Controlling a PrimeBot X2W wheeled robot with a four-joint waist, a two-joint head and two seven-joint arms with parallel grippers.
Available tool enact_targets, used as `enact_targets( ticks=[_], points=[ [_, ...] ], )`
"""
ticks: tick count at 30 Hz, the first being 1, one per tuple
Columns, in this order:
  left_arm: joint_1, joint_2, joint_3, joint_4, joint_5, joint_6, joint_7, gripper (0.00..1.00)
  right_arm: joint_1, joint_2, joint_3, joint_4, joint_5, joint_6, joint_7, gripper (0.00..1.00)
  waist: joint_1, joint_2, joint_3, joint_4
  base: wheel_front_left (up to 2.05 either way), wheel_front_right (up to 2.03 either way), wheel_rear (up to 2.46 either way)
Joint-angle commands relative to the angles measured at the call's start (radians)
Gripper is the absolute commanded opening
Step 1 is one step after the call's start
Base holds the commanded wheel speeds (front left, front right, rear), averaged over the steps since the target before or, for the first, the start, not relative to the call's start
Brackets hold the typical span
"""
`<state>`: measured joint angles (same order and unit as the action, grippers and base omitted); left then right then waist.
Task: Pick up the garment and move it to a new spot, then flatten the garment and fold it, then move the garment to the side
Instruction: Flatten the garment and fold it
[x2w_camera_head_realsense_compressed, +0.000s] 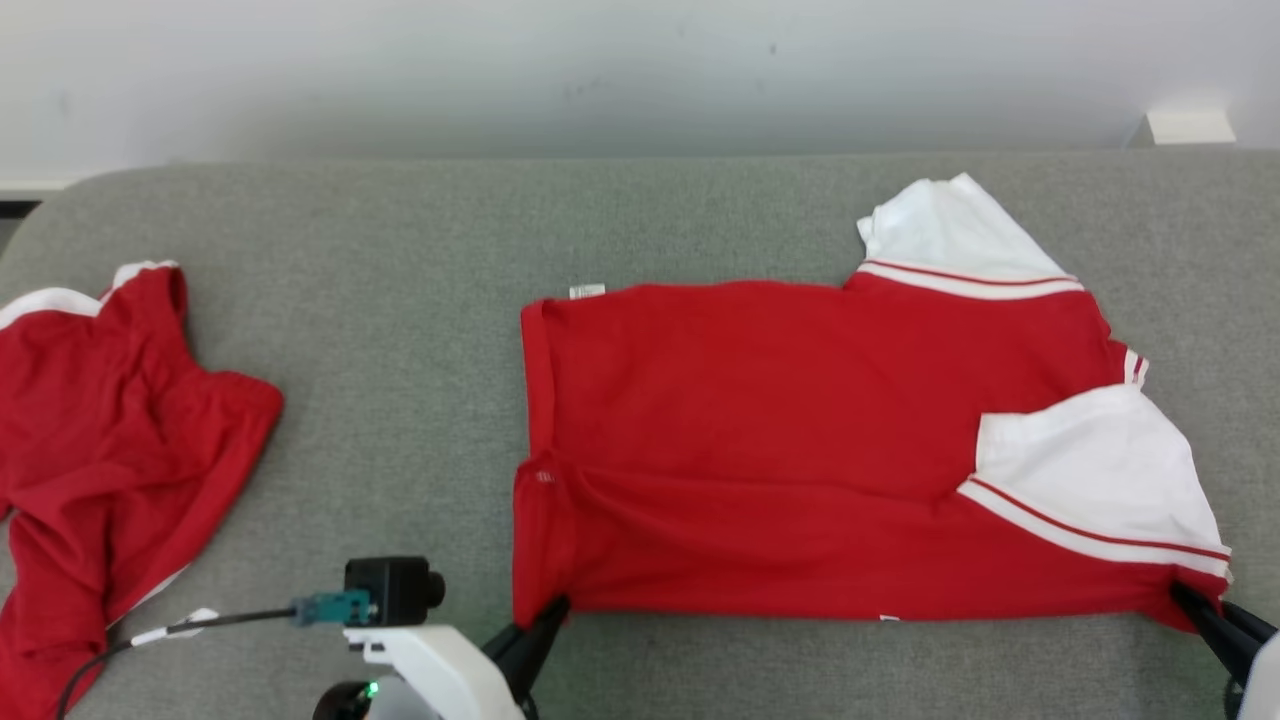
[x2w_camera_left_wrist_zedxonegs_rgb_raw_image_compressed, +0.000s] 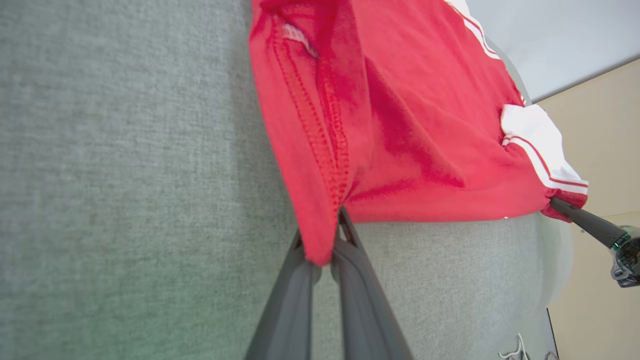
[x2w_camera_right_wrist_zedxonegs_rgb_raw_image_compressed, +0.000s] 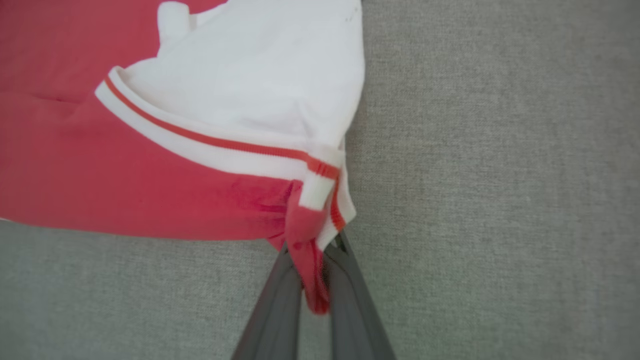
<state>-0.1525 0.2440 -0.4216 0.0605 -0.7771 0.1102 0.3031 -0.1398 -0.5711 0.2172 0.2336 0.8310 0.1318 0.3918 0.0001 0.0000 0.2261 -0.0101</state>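
Garments, two, lie on the grey fabric bench (x2w_camera_head_realsense_compressed: 400, 330): red white-sleeved shirt (x2w_camera_head_realsense_compressed: 760, 420) spread centre-right, crumpled red garment (x2w_camera_head_realsense_compressed: 110, 440), perhaps shorts, far left. Left tool (x2w_camera_head_realsense_compressed: 555, 608) and right tool (x2w_camera_head_realsense_compressed: 1185, 595) each pinch one near shirt corner.

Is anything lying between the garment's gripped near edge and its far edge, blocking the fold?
Nothing separate does. On the garment only its own white sleeve is flopped over, at the right; the other red garment lies apart, leftward.
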Motion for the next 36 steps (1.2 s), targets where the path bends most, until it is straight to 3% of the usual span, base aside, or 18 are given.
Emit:
enact_targets(
  ticks=[1,10,15,16,17,18,19,23,29,36],
  points=[
    [0.026,0.016,0.007,-0.011,-0.014,-0.004,0.003,0.00,0.022,-0.022,-0.005,-0.005,0.019,-0.002,0.004,0.00,-0.0001,0.0000,-0.018,0.002,0.00,0.00,0.00],
    [0.221,0.094,-0.015,-0.232,-0.051,0.009,0.074,0.00,0.216,-0.172,-0.053,-0.128,0.134,-0.003,0.050,0.00,-0.0001,0.0000,-0.061,0.012,0.00,0.00,0.00],
    [0.307,0.101,-0.041,-0.293,-0.057,0.031,0.084,0.00,0.335,-0.183,-0.074,-0.175,0.165,-0.003,0.081,0.00,-0.0001,0.0000,-0.059,0.022,0.00,0.00,0.00],
    [0.313,0.100,-0.043,-0.290,-0.049,0.035,0.077,0.21,0.346,-0.173,-0.079,-0.178,0.167,-0.003,0.082,0.11,-0.0001,0.0000,-0.058,0.022,0.00,0.00,0.00],
    [0.316,0.097,-0.046,-0.284,-0.042,0.041,0.074,0.49,0.352,-0.163,-0.087,-0.177,0.166,-0.003,0.080,0.29,-0.0001,0.0000,-0.057,0.022,0.00,0.00,0.00],
    [0.316,0.101,-0.049,-0.278,-0.026,0.047,0.071,1.00,0.355,-0.158,-0.094,-0.174,0.155,-0.003,0.074,0.62,-0.0001,0.0000,-0.057,0.022,0.00,0.00,0.00],
    [0.314,0.104,-0.053,-0.273,-0.015,0.051,0.069,1.00,0.357,-0.153,-0.102,-0.169,0.144,-0.003,0.071,1.00,-0.0001,0.0000,-0.057,0.022,0.00,0.00,0.00],
    [0.326,0.118,-0.030,-0.288,-0.021,0.067,0.065,1.00,0.357,-0.154,-0.143,-0.166,0.110,-0.003,0.075,1.00,-0.0001,0.0000,-0.053,0.020,0.00,0.00,0.00],
    [0.262,0.198,0.075,-0.350,0.014,0.107,0.052,1.00,0.231,-0.203,-0.247,-0.271,0.077,-0.002,0.059,1.00,-0.0001,0.0000,0.005,0.015,0.00,0.00,0.00],
    [-0.068,0.153,0.039,-0.296,0.077,0.094,0.112,1.00,-0.141,-0.161,-0.209,-0.270,-0.031,-0.002,0.130,1.00,-0.0001,0.0000,0.183,0.052,0.00,0.00,0.00]
  ],
)
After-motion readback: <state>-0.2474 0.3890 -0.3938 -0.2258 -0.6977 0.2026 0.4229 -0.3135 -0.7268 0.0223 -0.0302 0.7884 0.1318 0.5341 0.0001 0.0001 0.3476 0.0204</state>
